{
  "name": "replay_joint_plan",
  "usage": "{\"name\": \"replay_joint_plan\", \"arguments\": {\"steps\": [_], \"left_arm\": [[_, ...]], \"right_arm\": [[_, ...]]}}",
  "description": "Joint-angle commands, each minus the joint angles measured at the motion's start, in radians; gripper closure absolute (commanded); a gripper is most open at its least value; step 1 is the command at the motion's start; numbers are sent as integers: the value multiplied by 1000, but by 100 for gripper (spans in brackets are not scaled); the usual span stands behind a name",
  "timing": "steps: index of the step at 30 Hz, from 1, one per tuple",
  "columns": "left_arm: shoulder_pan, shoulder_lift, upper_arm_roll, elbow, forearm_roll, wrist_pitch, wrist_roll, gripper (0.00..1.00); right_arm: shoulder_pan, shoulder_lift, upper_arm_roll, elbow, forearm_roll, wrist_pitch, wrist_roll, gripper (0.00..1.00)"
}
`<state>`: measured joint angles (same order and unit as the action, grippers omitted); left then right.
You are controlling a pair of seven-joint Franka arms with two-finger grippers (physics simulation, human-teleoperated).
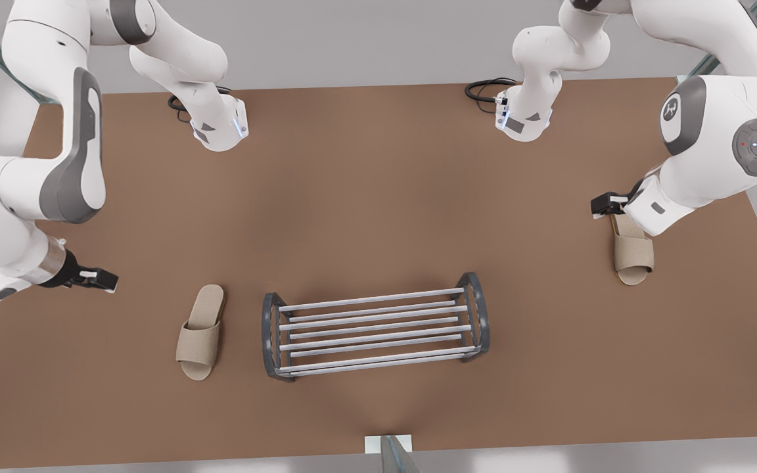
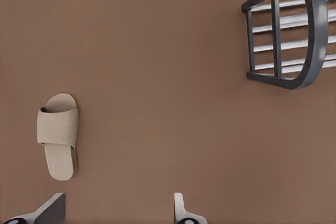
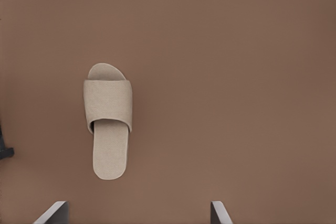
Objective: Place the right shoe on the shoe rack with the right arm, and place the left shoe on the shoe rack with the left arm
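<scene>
Presently, status as I read it from the remote station:

Shoe rack (image 1: 373,326): I see it standing upright on the brown table (image 1: 378,197), towards the near edge in the front view, its pale bars running across between the two dark arched end frames. Nothing lies on the bars.

Right shoe (image 1: 200,333): a beige slipper, flat on the table just beside the rack's end at the front view's left, not touching it. I see it sole down in the right wrist view (image 3: 108,121), with the table edge beyond its toe.

Left shoe (image 1: 633,253): a matching slipper, flat on the table, well apart from the rack at the front view's right. The left wrist view has it (image 2: 58,136) with one rack end frame (image 2: 312,30) across bare tabletop.

Right gripper (image 1: 106,279): I find it above the table at the front view's left, apart from the right shoe. Its fingers (image 3: 56,212) are spread wide, holding nothing.

Left gripper (image 1: 598,205): it hangs by the heel end of the left shoe, with the wrist overlapping that heel in the front view. I cannot tell whether they touch. Its fingers (image 2: 52,209) stand wide apart, empty.
</scene>
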<state>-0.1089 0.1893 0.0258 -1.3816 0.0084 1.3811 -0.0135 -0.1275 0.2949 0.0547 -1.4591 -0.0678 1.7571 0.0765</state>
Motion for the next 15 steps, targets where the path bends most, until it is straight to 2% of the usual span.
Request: {"name": "replay_joint_plan", "arguments": {"steps": [1,3,5,6,7,8,10,11,12,13,14,15], "left_arm": [[0,-1,-1,0,1,3,-31,0],[5,19,6,0,-4,-27,-40,0],[29,-1,23,-88,16,-45,-2,0],[32,-10,171,-192,-112,25,229,0],[32,-50,345,-420,-325,221,398,0],[31,-63,397,-555,-421,364,484,0],[5,-114,437,-977,-839,967,898,0],[-31,-129,427,-1079,-1056,1154,1062,0],[-63,-133,419,-1145,-1414,1283,1334,0],[-63,-123,421,-1177,-1690,1306,1632,0],[-61,-139,433,-1237,-1847,1306,1890,0],[-61,-157,497,-1270,-1860,1287,2036,0]], "right_arm": [[6,0,5,0,-1,41,8,0],[5,-10,5,-6,3,33,14,0],[-6,-8,2,-1,9,45,22,0],[-14,-5,-3,-15,57,54,22,0],[-15,-26,-3,-75,65,134,20,0],[-11,-28,-3,-81,63,134,20,0],[-12,-23,-3,-80,62,133,91,0],[-17,-20,-3,-79,65,134,112,0],[-18,-20,-3,-87,68,136,124,0],[-20,-26,-3,-101,69,137,240,0],[-21,-60,-3,-171,112,197,377,0],[-21,-121,-3,-297,146,321,465,0]]}}
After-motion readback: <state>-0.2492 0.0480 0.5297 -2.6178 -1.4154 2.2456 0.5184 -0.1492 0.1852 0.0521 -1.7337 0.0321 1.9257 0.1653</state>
